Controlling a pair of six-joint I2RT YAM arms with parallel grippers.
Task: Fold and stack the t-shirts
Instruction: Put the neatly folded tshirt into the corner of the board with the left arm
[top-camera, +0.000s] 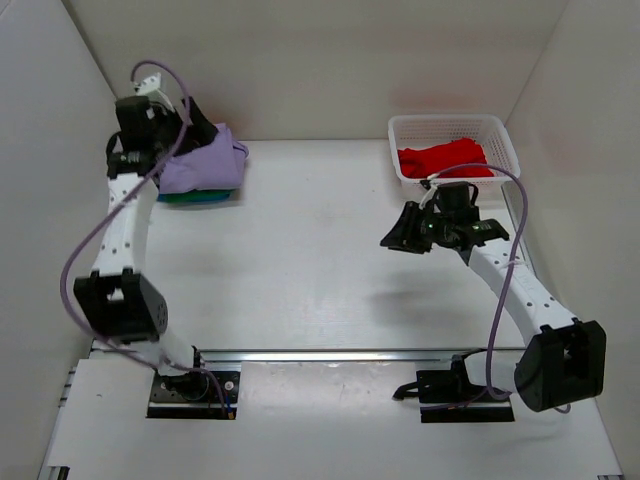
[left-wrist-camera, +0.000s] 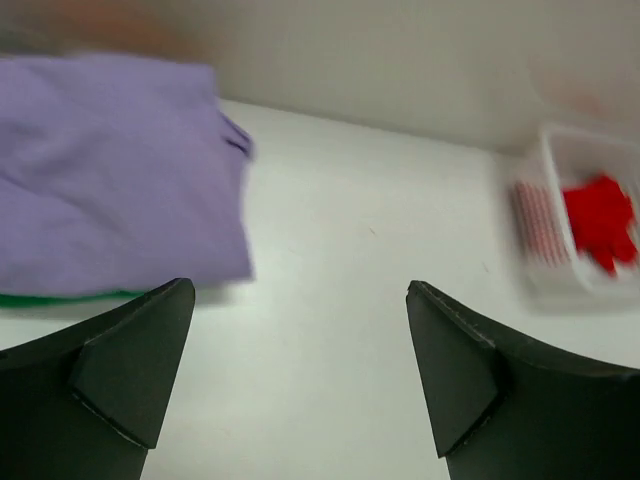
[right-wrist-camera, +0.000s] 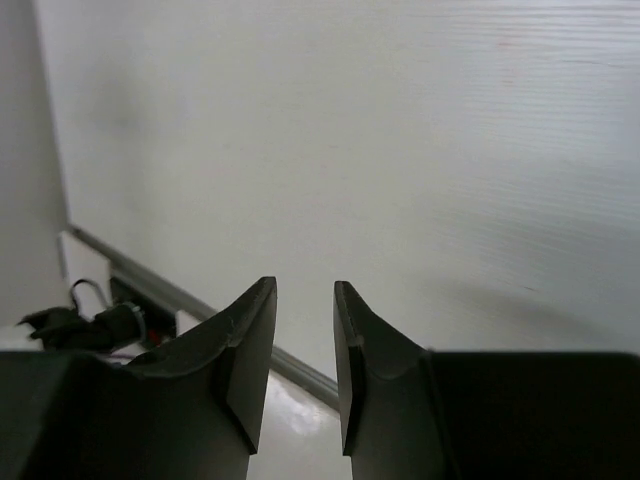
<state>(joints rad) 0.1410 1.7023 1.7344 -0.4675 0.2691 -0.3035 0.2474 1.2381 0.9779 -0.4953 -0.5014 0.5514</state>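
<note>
At the far left corner of the counter (top-camera: 300, 280), the left end effector (left-wrist-camera: 300, 288) hangs high above the stack with its jaws spread wide and nothing between them. Beneath and just right of it lies the lavender shirt (top-camera: 205, 162), folded into a flat, roughly rectangular pad on top of the stack. Its longer side runs left to right across the counter, and a small bunch of cloth pokes out at its far right corner, toward the basket (top-camera: 452, 120). A green shirt (top-camera: 192, 198) shows only as a thin edge under its near side. Well apart, at the far right, the red shirt (top-camera: 445, 160) lies crumpled in the basket, stretched across its width. Near the basket's front, the right end effector (right-wrist-camera: 305, 288) hovers over bare counter, pointing left, jaws narrowly parted and holding nothing.
</note>
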